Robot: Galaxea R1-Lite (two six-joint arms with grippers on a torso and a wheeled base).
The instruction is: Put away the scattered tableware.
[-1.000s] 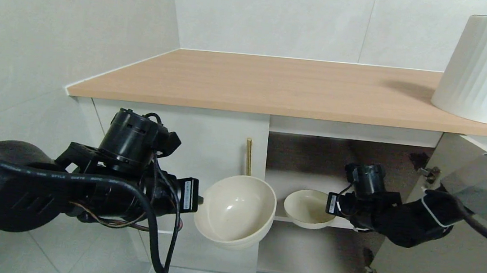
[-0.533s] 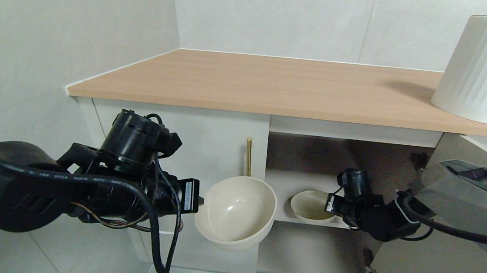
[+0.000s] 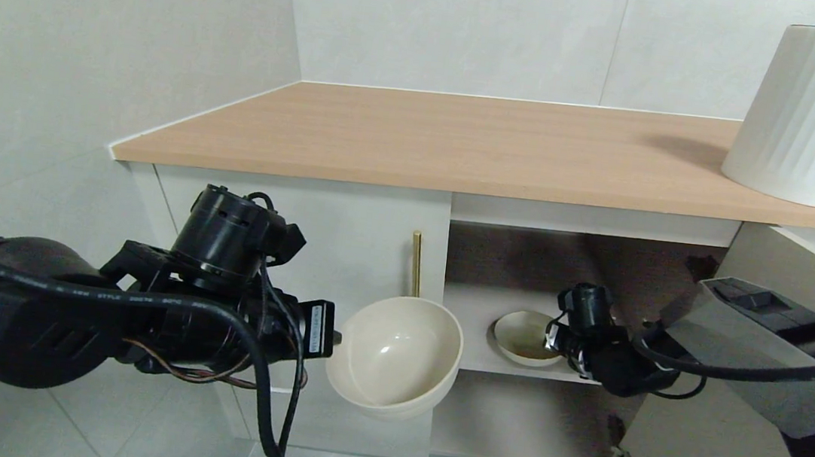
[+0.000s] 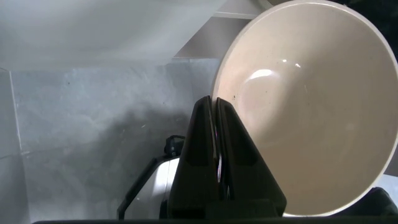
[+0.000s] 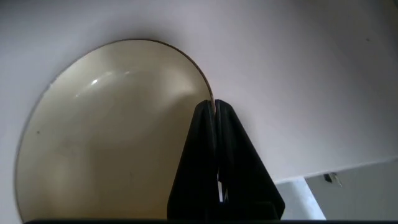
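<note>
Two cream bowls, one per gripper. The left gripper (image 3: 336, 337) is clamped on the rim of the large bowl (image 3: 394, 352), which is tilted just ahead of its fingers, outside the cabinet (image 3: 346, 237). The right gripper (image 3: 555, 340) is clamped on the rim of the small bowl (image 3: 521, 335), just beyond its fingers at the inner shelf (image 3: 469, 326). One white container (image 3: 813, 112) stands well above it.

A kitchen: wooden countertop (image 3: 462, 143), tiled wall (image 3: 444, 20), cabinet (image 3: 368, 239) beneath.

large bowl (image 3: 394, 356) — glossy, smooth | small bowl (image 3: 526, 337) glossy | countertop (image 3: 462, 143) — matt wood grain | cabinet handle (image 3: 416, 262) brassy metal
</note>
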